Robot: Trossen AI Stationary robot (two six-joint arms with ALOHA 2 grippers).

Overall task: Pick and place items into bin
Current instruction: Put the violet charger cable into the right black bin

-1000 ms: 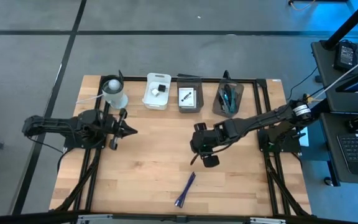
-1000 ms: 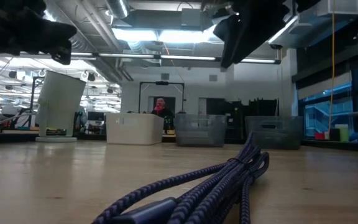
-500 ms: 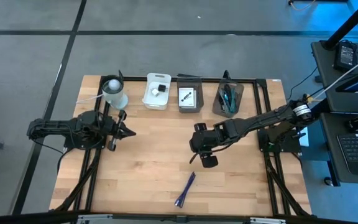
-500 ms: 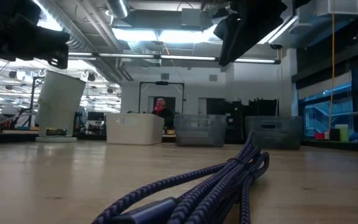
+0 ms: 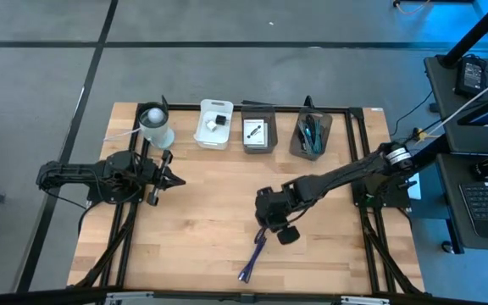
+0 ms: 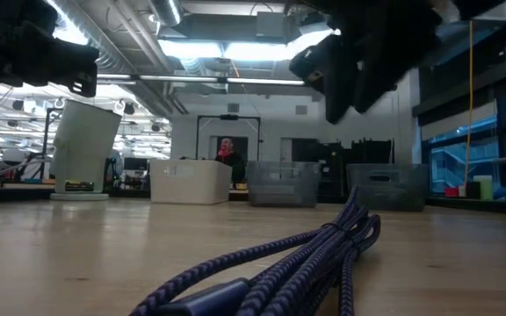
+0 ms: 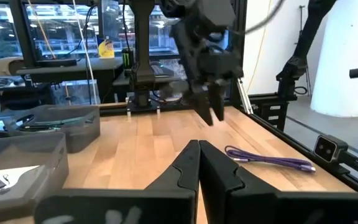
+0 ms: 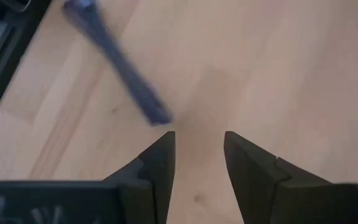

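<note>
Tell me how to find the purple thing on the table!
Start at the wooden table and look to its near edge, away from the row of bins. The purple cable lies there, just below the right claw. It is the only loose thing on the bare wood, long, thin and bundled.

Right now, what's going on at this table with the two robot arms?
The right gripper is over the middle of the wooden table, fingers open, just above the far end of a bundled purple cable, the only loose item left on the wood. It isn't holding anything yet. The left gripper waits shut at the table's left side. Three bins stand along the far edge: a white bin and two grey ones, already with small items in them.
</note>
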